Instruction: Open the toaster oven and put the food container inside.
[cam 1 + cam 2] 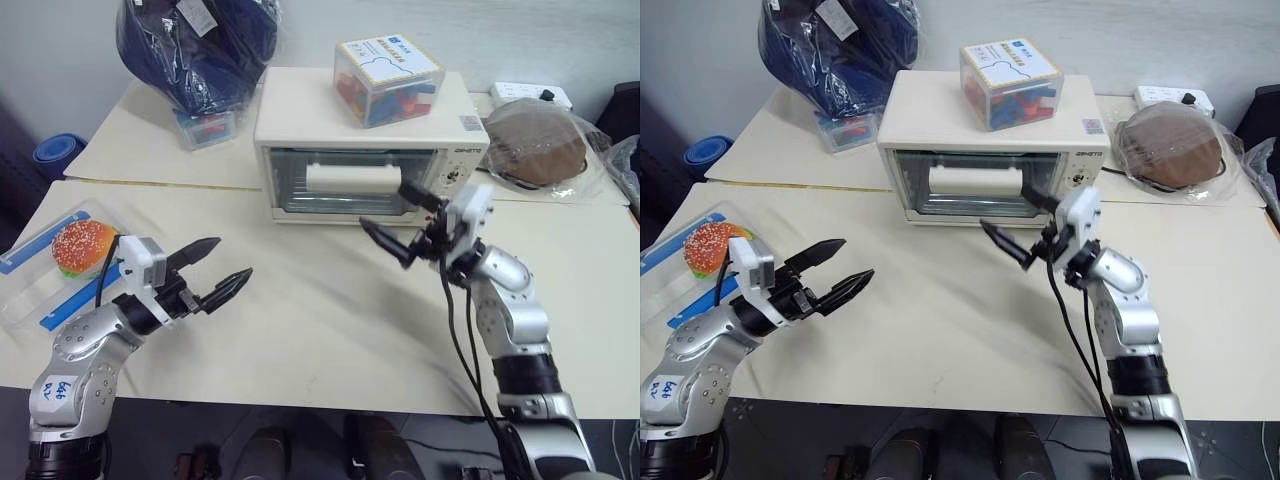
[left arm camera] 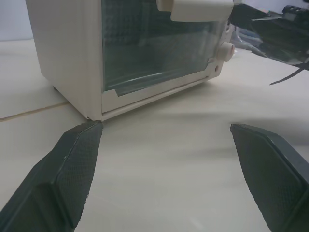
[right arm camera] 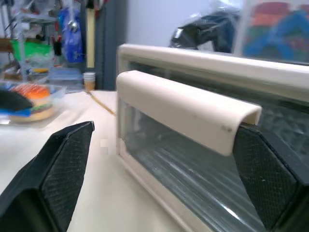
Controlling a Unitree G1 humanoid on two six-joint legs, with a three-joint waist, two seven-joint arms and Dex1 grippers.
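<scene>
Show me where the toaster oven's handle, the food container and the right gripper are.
toaster oven handle (image 3: 186,110), right wrist view, middle of the bar
food container (image 1: 30,290), left eye view, clear lid
right gripper (image 1: 385,217), left eye view, between open fingertips

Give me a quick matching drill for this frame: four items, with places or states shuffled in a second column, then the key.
1. toaster oven
2. food container
3. clear cube
4. right gripper

A. on top of the oven
B. open, in front of the door handle
C. door shut
D. on the table by the left arm

Pairs: 1-C, 2-D, 3-A, 4-B
</scene>
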